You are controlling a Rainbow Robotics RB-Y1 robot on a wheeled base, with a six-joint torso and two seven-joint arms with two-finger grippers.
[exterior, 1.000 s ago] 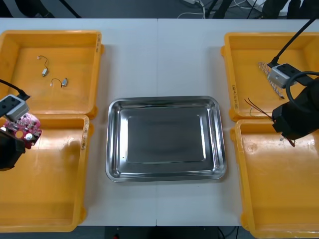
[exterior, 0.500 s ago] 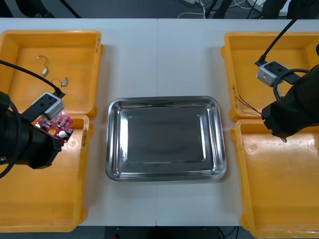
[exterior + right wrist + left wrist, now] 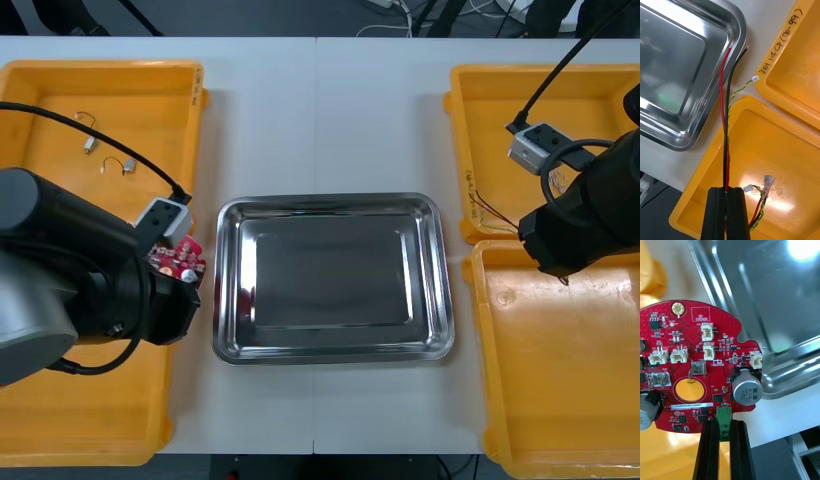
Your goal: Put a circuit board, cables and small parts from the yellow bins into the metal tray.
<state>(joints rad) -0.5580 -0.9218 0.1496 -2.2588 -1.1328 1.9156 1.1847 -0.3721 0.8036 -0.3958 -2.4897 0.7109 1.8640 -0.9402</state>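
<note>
Beside the metal tray (image 3: 330, 270), left jaws clamp circuit board (image 3: 178, 262), right jaws cables (image 3: 726, 165).

Left arm (image 3: 70, 270) hides part of the circuit board (image 3: 178, 262); small metal parts (image 3: 127, 167) indistinct.

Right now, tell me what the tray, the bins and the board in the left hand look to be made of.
The tray looks like bare polished metal, probably steel: it gives mirror-like reflections. The bins seem moulded plastic, smooth and glossy, with rounded rims. The board, gripped by the left hand, looks like rigid laminate under red lacquer, with white plastic sockets.
</note>
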